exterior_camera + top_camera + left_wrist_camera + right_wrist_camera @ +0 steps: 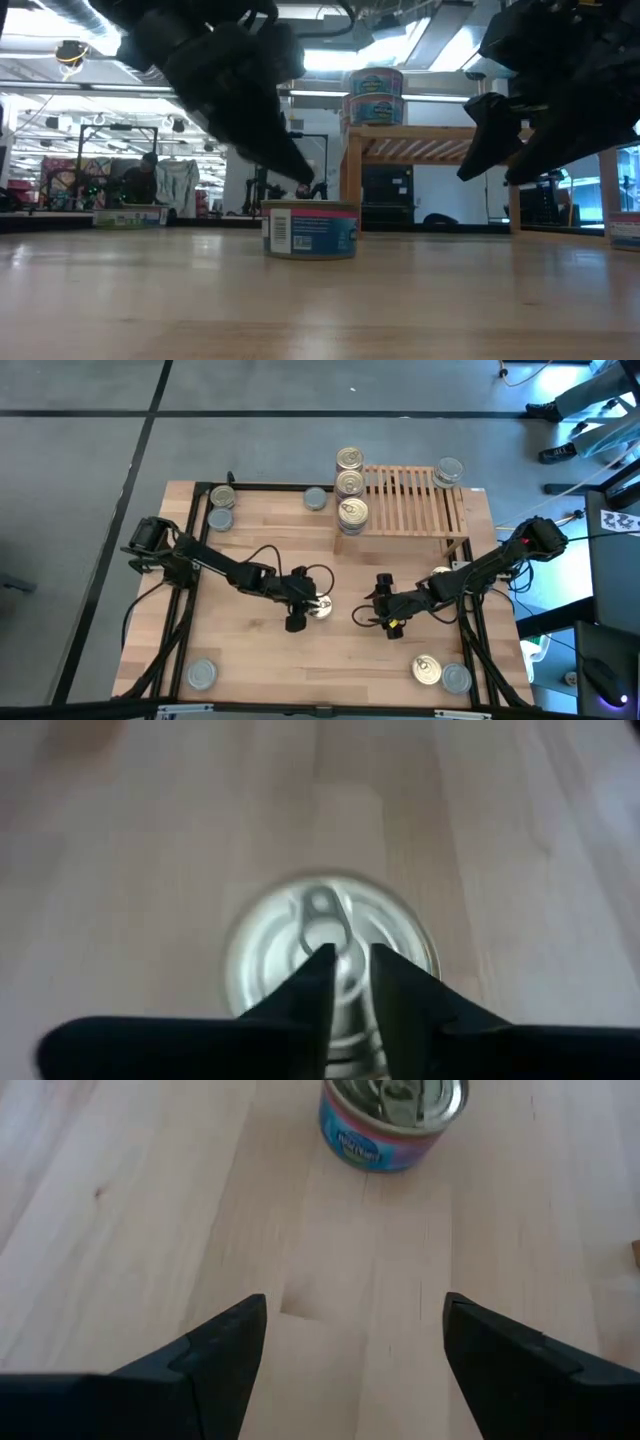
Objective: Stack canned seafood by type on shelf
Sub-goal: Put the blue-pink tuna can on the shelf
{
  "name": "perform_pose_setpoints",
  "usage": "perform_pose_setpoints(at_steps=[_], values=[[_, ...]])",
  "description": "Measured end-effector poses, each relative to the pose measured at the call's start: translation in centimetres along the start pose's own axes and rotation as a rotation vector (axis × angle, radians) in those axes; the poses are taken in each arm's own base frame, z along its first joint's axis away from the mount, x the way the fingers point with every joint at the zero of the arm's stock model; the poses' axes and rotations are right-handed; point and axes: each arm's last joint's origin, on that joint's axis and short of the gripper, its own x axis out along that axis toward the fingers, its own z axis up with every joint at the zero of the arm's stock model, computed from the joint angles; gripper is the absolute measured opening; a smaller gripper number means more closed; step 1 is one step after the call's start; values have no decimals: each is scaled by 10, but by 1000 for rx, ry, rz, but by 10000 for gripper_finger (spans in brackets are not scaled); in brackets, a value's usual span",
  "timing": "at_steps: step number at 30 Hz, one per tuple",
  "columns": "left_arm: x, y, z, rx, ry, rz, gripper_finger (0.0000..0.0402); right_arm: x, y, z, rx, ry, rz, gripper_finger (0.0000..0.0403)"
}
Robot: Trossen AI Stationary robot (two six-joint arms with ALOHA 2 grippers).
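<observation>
One silver-topped can (320, 607) mid-surface sits under the nearly clenched, empty left end effector (347, 982), which must spread to grasp it.

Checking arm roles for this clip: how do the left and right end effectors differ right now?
The left end effector hangs directly over the can at mid-table, fingers nearly together above its pull tab; the right end effector has its fingers spread wide over bare tabletop. The left has the can right under its tips; the right is apart from it. Both hang low near the table's middle, holding nothing.
</observation>
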Motion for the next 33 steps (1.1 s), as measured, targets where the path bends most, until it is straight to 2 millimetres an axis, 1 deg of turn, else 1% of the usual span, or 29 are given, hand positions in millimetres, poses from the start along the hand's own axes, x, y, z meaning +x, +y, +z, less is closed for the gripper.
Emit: perform_pose_setpoints(at_steps=[6, 9, 11, 15, 19, 22, 25, 28, 33], values=[[-3, 6, 5, -5, -18, 10, 160, 0, 1, 10, 21, -105, 21, 292], [1, 9, 1, 28, -3, 17, 190, 2, 3, 17, 5, -178, 33, 292], [7, 9, -5, 62, 12, 20, 200, 6, 4, 21, -10, -224, 34, 292], [18, 9, -13, 141, -19, 14, 203, 17, 8, 27, -33, -305, 33, 292], [23, 14, -21, 193, -3, 23, 199, 30, 11, 28, -49, -342, 30, 293], [29, 21, -26, 165, -6, 37, 198, 40, 13, 31, -49, -320, -27, 302], [35, 27, -32, 128, -63, 26, 198, 50, 13, 33, -66, -296, -119, 313], [40, 33, -37, 97, -125, 11, 198, 60, 16, 36, -172, -271, -148, 313], [44, 43, -39, 4, -148, 23, 198, 75, 19, 34, -404, -218, -182, 302]])
